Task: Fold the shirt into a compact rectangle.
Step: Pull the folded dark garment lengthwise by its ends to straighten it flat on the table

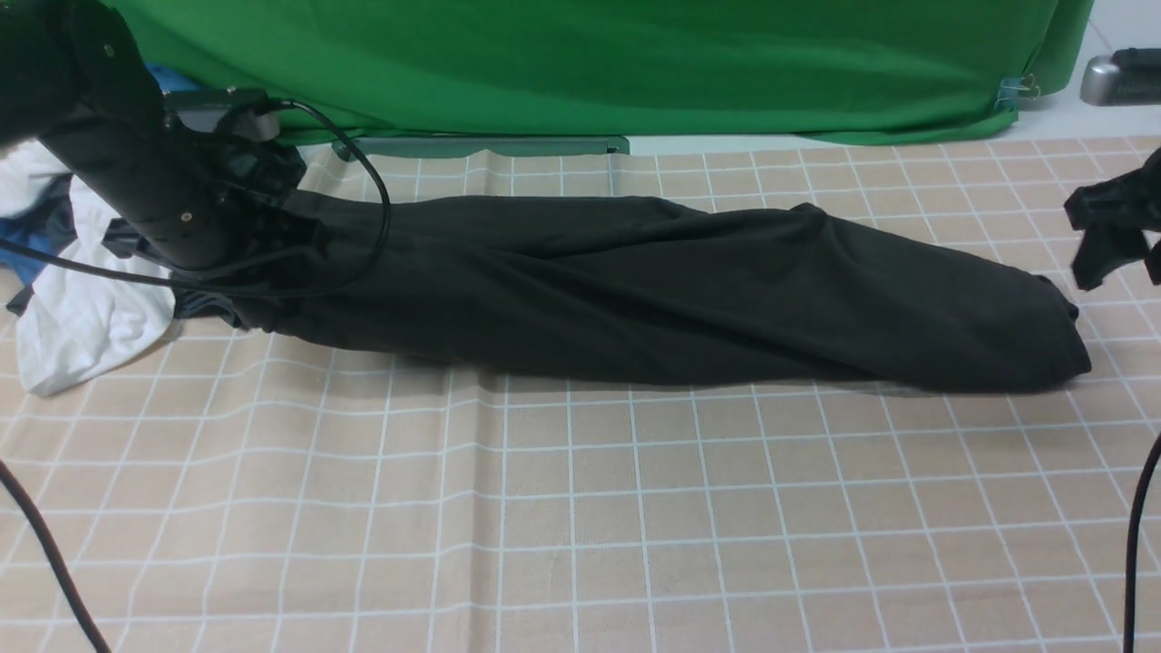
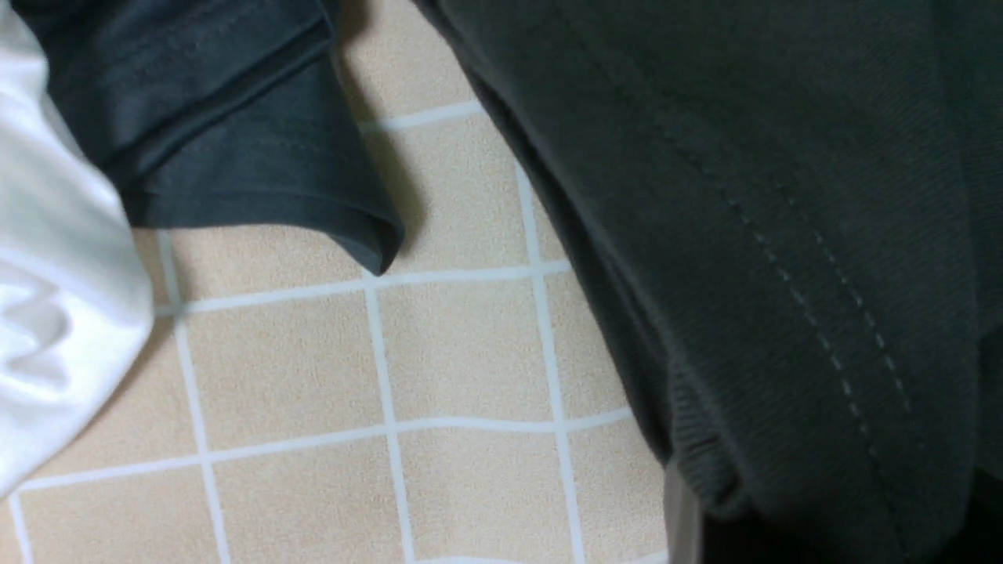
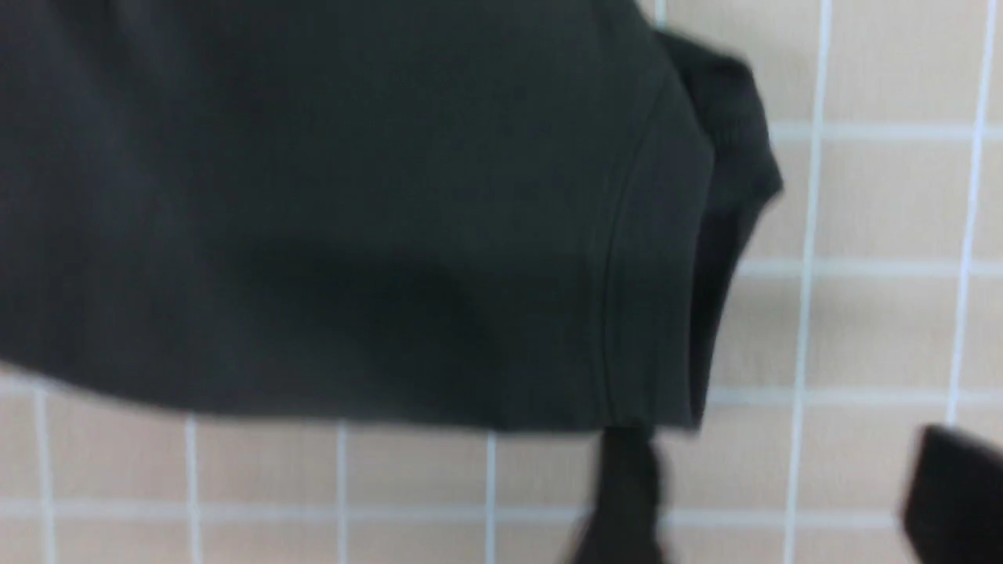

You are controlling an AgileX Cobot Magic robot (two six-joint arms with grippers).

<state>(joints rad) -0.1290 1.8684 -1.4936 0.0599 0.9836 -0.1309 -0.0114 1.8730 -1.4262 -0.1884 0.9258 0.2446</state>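
Checked bench cover [image 1: 580,508]: beige squares with white lines and long creases, bare along the near edge.
Shirt [image 1: 635,290]: black, lying across the middle of the bench as one long narrow band. Its left end is under the left arm and its right end is near the cover's right edge.
Hard to make out: no neck, label or print shows on the shirt in any view. How many layers the band holds cannot be told.
Left pincer [image 1: 258,218]: holding the shirt's left end up off the bench, largely masked by its own arm in the front view. In its wrist view the shirt's stitched hem [image 2: 783,235] bunches right over it and only a grey sliver of one finger [image 2: 680,513] shows. It appears to be nipping that hem.
Right pincer [image 1: 1111,227]: cut by the frame edge, raised, just clear of the shirt's right end. Its wrist view is blurred. The two dark fingers [image 3: 623,493] stand spread wide with nothing between them, and the shirt's hemmed end [image 3: 353,196] lies just beyond them.
In the way: a black cable [image 1: 367,181] loops over the shirt's left end.
Around: a white garment [image 1: 82,336] is heaped at the far left. A dark grey garment [image 2: 219,141] with a slight sheen lies partly under it, just beside the shirt but apart from it. A green backdrop [image 1: 590,63] hangs behind, and a silver object [image 1: 1120,82] is cropped at the far right.
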